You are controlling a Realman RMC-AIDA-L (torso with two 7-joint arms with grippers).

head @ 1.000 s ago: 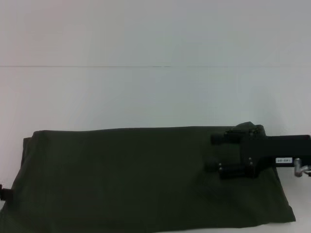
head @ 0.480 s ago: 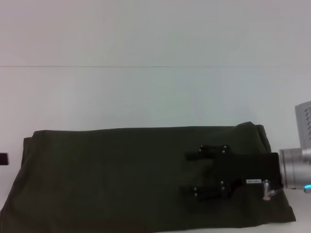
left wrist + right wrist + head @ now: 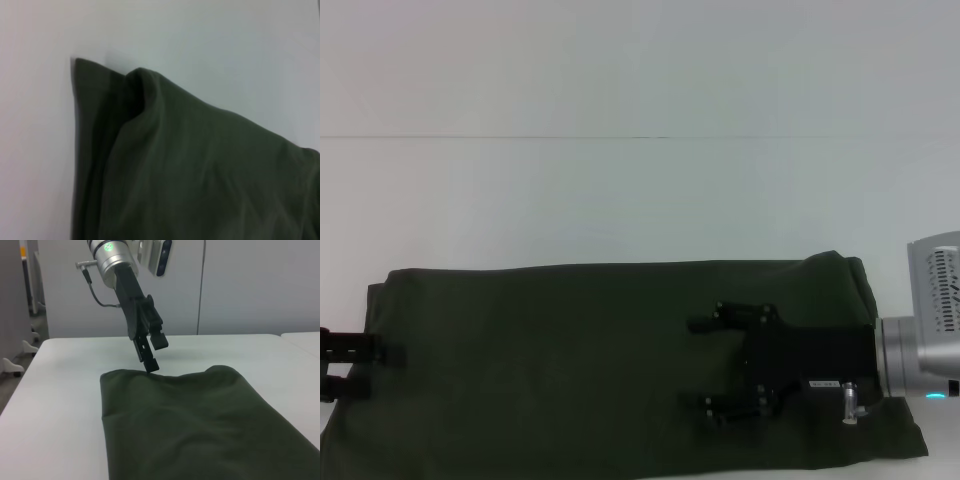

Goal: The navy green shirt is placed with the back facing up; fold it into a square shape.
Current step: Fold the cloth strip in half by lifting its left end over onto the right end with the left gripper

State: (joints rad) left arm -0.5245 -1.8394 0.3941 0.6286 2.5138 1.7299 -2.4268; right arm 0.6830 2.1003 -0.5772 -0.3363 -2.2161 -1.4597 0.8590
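The navy green shirt lies flat on the white table as a long folded band, plain side up. My right gripper hovers over the shirt's right part, open, its fingers pointing left with nothing between them. My left gripper is at the shirt's left end, also open. In the right wrist view the left gripper slants down with its lower fingertip at the far edge of the shirt. In the left wrist view a corner of the shirt shows stacked fabric layers.
The white table reaches far behind the shirt. The shirt's front edge lies close to the bottom of the head view. A second white table and a grey wall stand beyond the left arm.
My right gripper has moved from the shirt's far right corner leftward and toward the front, over the cloth. My left gripper has come in from the left edge to the shirt's left end.
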